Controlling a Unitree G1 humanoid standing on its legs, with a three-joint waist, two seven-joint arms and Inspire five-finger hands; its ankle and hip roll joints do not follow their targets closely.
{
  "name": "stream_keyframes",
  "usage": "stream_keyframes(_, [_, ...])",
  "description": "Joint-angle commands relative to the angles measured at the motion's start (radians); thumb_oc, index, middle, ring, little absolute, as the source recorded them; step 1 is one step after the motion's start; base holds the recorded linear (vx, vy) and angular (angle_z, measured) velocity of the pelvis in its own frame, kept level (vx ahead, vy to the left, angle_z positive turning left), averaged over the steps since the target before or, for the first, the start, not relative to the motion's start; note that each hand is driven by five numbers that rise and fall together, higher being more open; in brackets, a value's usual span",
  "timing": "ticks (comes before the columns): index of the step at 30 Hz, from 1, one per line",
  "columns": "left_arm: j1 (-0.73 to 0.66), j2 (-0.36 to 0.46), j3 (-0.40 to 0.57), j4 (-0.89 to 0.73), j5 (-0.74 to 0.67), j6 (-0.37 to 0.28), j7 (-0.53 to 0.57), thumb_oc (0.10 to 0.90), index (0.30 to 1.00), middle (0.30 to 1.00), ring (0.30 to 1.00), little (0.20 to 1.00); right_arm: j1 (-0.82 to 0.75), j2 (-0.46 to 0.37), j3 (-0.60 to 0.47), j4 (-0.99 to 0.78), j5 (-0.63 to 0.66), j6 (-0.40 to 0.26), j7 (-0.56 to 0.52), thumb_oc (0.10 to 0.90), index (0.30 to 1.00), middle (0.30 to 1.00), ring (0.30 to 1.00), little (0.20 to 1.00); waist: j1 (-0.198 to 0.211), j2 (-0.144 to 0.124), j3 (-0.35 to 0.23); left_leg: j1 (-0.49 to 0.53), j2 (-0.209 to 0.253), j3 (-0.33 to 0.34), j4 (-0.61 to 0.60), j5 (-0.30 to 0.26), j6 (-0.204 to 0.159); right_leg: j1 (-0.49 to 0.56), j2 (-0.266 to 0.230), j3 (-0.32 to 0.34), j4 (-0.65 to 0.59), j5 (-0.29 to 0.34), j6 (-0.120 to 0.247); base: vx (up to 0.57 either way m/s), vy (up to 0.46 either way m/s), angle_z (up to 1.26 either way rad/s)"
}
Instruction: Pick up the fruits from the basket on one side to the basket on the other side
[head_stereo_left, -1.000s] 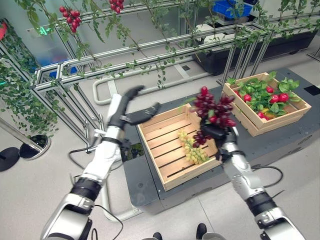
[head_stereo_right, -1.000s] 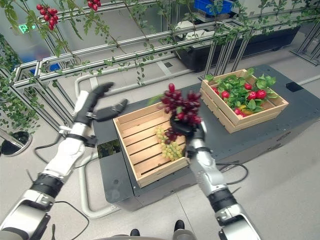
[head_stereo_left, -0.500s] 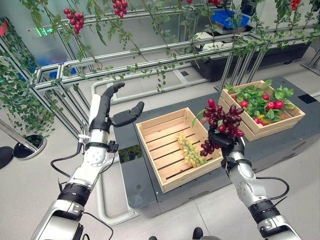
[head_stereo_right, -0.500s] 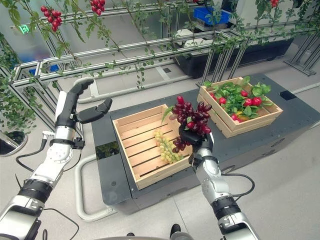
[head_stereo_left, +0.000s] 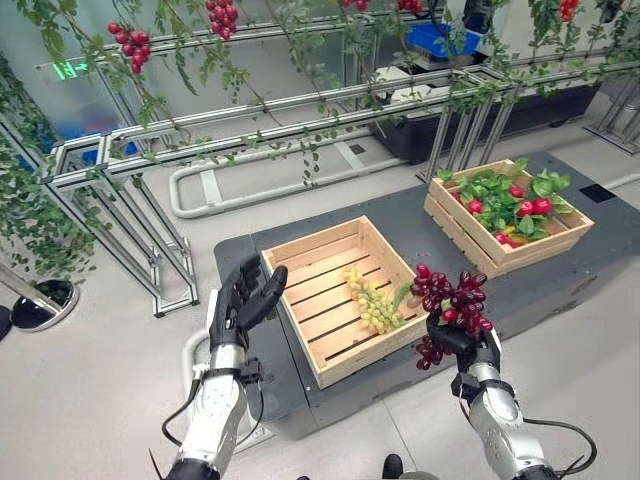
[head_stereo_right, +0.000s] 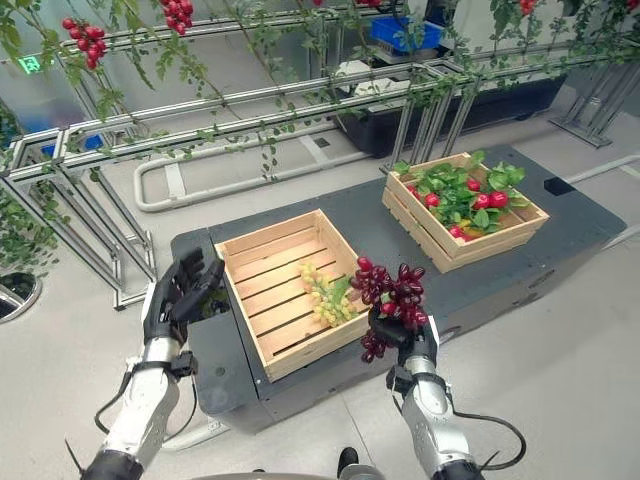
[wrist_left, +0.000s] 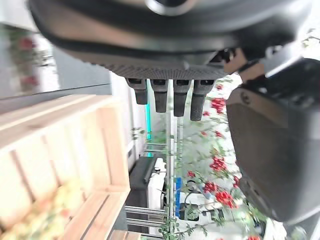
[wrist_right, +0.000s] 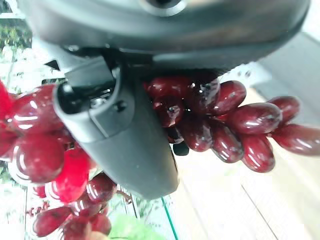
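While my left robot hand (head_stereo_left: 243, 300) hangs with fingers straight and spread beside the near crate's left corner, holding nothing, two wooden crates sit on the dark tabletop (head_stereo_left: 410, 225). Nearer me, the slatted crate (head_stereo_left: 338, 295) holds one bunch of green grapes (head_stereo_left: 372, 303). Just off its right front corner, my right robot hand (head_stereo_left: 458, 341) is curled around one bunch of red grapes (head_stereo_left: 450, 300), lifted above the tabletop's near edge. Farther right, the second crate (head_stereo_left: 507, 213) holds leaves and red fruits, too tangled to count.
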Motion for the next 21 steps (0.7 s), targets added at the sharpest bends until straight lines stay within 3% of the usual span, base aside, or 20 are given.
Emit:
stream_keyframes(1, [-0.074, 0.029, 0.061, -0.035, -0.049, -0.116, 0.035, 0.800, 0.900, 0.900, 0.900, 0.900, -0.142, 0.000, -0.090, -0.115, -0.004, -0.230, 0.035, 0.400, 0.300, 0.300, 0.300, 0.300, 0.034, -0.030, -0.051, -0.051, -0.096, -0.236, 0.057, -0.127, 0.043, 0.072, -0.007, 0.109, 0.006, -0.117, -0.006, -0.15, 0.143, -1.02])
stream_keyframes(2, [-0.061, 0.027, 0.072, -0.038, -0.061, -0.124, 0.037, 0.800, 0.900, 0.900, 0.900, 0.900, -0.155, -0.003, -0.081, -0.098, 0.001, -0.243, 0.042, 0.400, 0.300, 0.300, 0.300, 0.300, 0.045, -0.022, -0.048, -0.049, -0.110, -0.256, 0.038, -0.122, 0.052, 0.069, -0.003, 0.128, 0.006, -0.113, -0.002, -0.15, 0.189, -1.34])
stream_keyframes(4, [-0.064, 0.023, 0.070, -0.025, -0.061, -0.101, -0.007, 0.800, 0.900, 0.900, 0.900, 0.900, -0.154, 0.014, -0.085, -0.075, 0.022, -0.257, -0.030, 0.400, 0.300, 0.300, 0.300, 0.300, 0.036, -0.007, -0.048, -0.046, -0.100, -0.188, 0.022, -0.116, 0.062, 0.059, -0.010, 0.121, 0.006, -0.104, 0.009, -0.16, 0.204, -1.40])
stream_keyframes(8, [-0.053, 0.037, 0.057, -0.012, -0.050, -0.107, -0.015, 0.800, 0.900, 0.900, 0.900, 0.900, -0.122, 0.042, -0.089, -0.062, 0.000, -0.271, -0.038, 0.400, 0.300, 0.300, 0.300, 0.300, 0.027, -0.001, -0.050, -0.055, -0.120, -0.183, 0.019, -0.116, 0.069, 0.024, -0.013, 0.147, 0.006, -0.081, 0.028, -0.15, 0.141, -0.78])
stream_keyframes(16, [-0.121, 0.067, 0.018, 0.010, -0.034, -0.146, -0.021, 0.800, 0.900, 0.900, 0.900, 0.900, -0.083, 0.059, -0.109, 0.020, 0.055, -0.286, -0.044, 0.400, 0.300, 0.300, 0.300, 0.300, -0.036, 0.010, -0.008, -0.056, -0.137, -0.117, 0.007, -0.130, 0.094, -0.086, -0.031, 0.192, 0.006, 0.001, 0.074, -0.17, 0.164, -0.23])
stream_keyframes(19, [-0.149, 0.065, -0.001, 0.010, -0.024, -0.146, -0.005, 0.800, 0.900, 0.900, 0.900, 0.900, -0.079, 0.067, -0.105, 0.027, 0.062, -0.295, -0.037, 0.400, 0.300, 0.300, 0.300, 0.300, -0.047, 0.010, 0.017, -0.060, -0.151, -0.102, -0.006, -0.124, 0.096, -0.128, -0.042, 0.174, 0.006, 0.043, 0.096, -0.19, 0.127, -0.36])
stream_keyframes(21, [-0.143, 0.063, -0.007, -0.003, -0.012, -0.134, 0.001, 0.800, 0.900, 0.900, 0.900, 0.900, -0.075, 0.073, -0.098, 0.029, 0.069, -0.289, -0.021, 0.400, 0.300, 0.300, 0.300, 0.300, -0.046, 0.011, 0.032, -0.060, -0.157, -0.066, -0.006, -0.127, 0.092, -0.146, -0.046, 0.102, 0.006, 0.067, 0.107, -0.20, 0.095, -0.59])
